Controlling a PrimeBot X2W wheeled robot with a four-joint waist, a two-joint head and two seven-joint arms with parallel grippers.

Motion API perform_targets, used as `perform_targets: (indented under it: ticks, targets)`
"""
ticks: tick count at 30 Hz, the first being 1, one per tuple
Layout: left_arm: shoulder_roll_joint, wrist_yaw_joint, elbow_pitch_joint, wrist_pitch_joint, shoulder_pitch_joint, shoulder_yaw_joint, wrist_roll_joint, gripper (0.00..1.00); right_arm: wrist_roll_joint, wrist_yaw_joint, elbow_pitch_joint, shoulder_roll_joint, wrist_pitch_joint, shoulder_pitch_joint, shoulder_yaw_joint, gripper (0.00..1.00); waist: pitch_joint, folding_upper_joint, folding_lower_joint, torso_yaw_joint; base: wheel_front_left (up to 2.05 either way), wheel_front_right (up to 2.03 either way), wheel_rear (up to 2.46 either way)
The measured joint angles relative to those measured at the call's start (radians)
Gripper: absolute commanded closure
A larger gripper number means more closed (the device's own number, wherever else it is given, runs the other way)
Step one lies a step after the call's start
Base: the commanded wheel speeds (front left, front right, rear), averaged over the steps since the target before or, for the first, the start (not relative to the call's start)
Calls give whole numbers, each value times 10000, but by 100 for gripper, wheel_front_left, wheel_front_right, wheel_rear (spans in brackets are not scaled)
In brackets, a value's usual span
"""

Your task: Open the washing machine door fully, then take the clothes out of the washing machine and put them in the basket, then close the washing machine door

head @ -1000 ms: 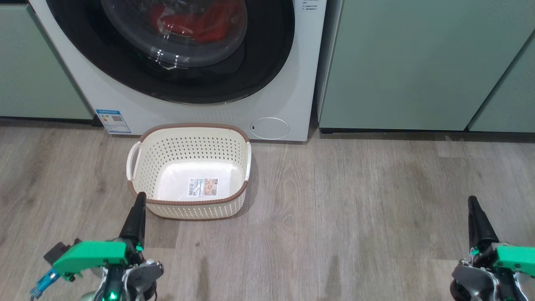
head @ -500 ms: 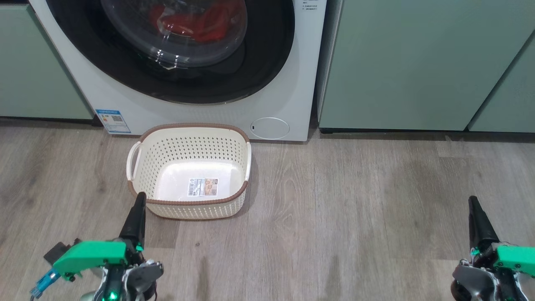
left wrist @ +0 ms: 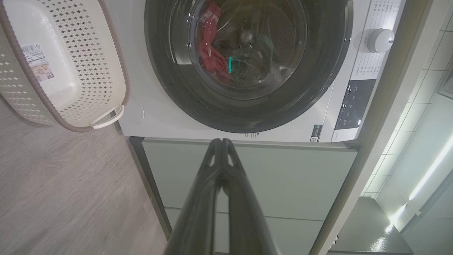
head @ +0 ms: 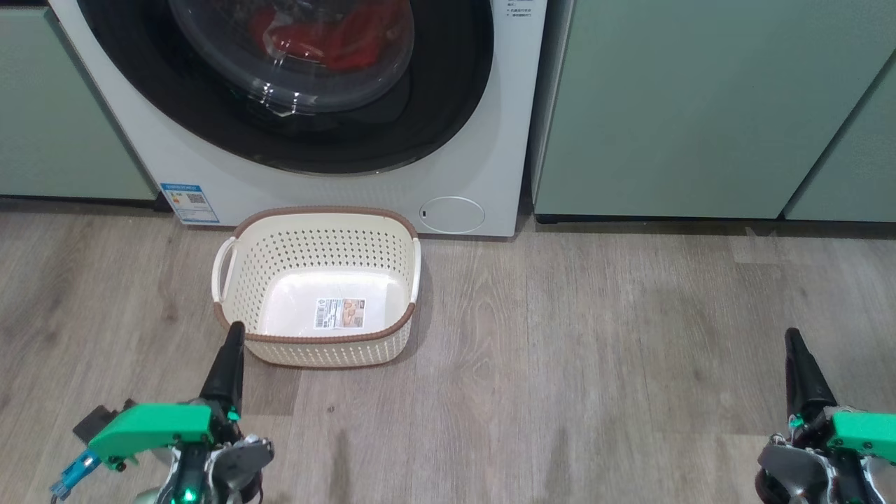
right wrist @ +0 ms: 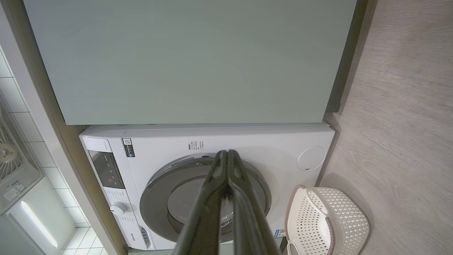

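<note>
1. Nothing is seen to have moved since the earlier frames: both arms, the basket and the door are placed as before.
2. The left gripper [head: 234, 332] is shown low at the left of the head view. Its two dark fingers are pressed together and nothing is held.
3. The right gripper [head: 792, 339] is shown low at the right, likewise closed and empty, well apart from everything else.
4. The washing machine door [head: 448, 105] is found at the top centre, slightly ajar on the white washing machine [head: 490, 175]. Red clothes [head: 329, 38] can be made out through its glass.
5. The basket [head: 322, 210] is set on the wooden floor [head: 560, 350], just in front of the machine and below the door. It is empty apart from a label sticker.
6. Risk: the left fingertips are placed just beside the basket's near left corner. The basket could be knocked or pushed aside if that arm is raised carelessly.
7. Risk: no handle can be made out on the glossy black rim, so closed fingers could slip off it and the door could be left only partly open.
8. Risk: the basket is small, so clothes could be dropped beside it.
</note>
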Motion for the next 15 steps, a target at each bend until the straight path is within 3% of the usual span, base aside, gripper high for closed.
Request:
perform_targets:
  ticks: [15]
  targets:
    - [0, 0, 0, 0, 0, 0, 0, 100, 0, 0, 0, 8, 4, -1, -33, 100, 0, 0, 0, 0, 0, 0, 0]
